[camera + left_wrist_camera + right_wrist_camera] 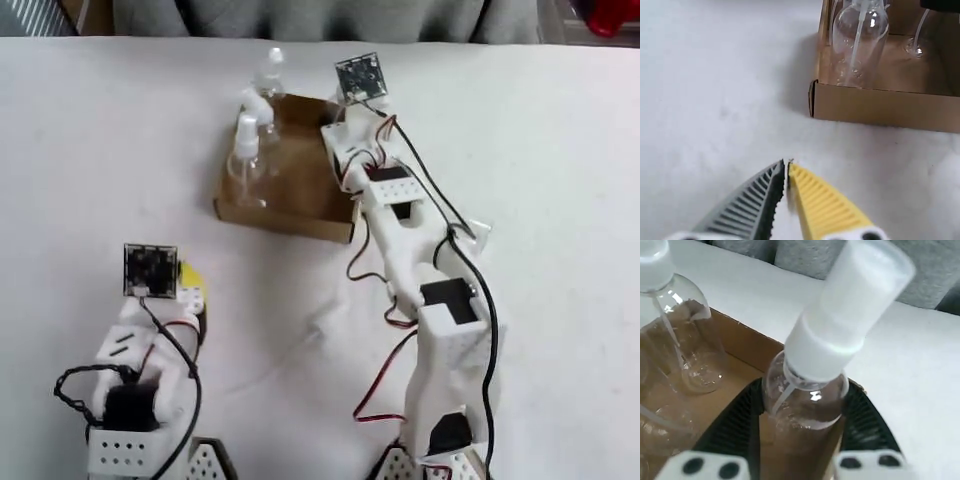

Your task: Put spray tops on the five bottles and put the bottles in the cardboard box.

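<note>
Right gripper (347, 150) sits at the box (300, 215) edge, with bottles (250, 150) crowded inside. Left wrist: left gripper (787, 170) is pinched together, empty, short of the box (880, 107). Right wrist: jaws hug a capped bottle (805, 410) right at the box wall (740, 342). It looks tilted, so letting go could topple it outside or onto the others.

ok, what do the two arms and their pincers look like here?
The left arm and right arm are white printed shells with black servos, red and black cables and a small black camera board at each wrist. The left pincer has one grey and one yellow ribbed finger; the right pincer has black fingers.
</note>
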{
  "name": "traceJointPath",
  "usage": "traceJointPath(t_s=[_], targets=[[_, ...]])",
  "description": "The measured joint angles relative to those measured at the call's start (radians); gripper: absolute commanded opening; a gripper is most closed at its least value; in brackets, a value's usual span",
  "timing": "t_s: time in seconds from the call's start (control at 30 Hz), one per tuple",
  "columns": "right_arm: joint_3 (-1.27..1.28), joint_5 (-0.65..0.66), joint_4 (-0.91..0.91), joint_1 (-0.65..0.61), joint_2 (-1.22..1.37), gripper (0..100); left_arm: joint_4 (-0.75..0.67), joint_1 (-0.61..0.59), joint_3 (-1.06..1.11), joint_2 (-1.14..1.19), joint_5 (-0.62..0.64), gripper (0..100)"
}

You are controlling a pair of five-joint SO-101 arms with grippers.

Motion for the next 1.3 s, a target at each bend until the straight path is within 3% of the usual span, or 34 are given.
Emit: traceJointPath(t_s=[0.33,0.67,1.13,1.3], targets=[[0.157,0.000,-0.213,0.002,-0.035,1.6,0.000,0.000,0.000,0.000,0.000,2],[0.064,0.000,-0.069,0.002,-0.038,1.9,0.000,0.000,0.000,0.000,0.000,2],[-0.034,0.000,-0.044,-0.002,0.060,2.4,0.000,0.000,0.000,0.000,0.000,2],[-0.020,0.000,-0.044,-0.005,0.048,15.3,0.000,0.000,0.000,0.000,0.000,2]])
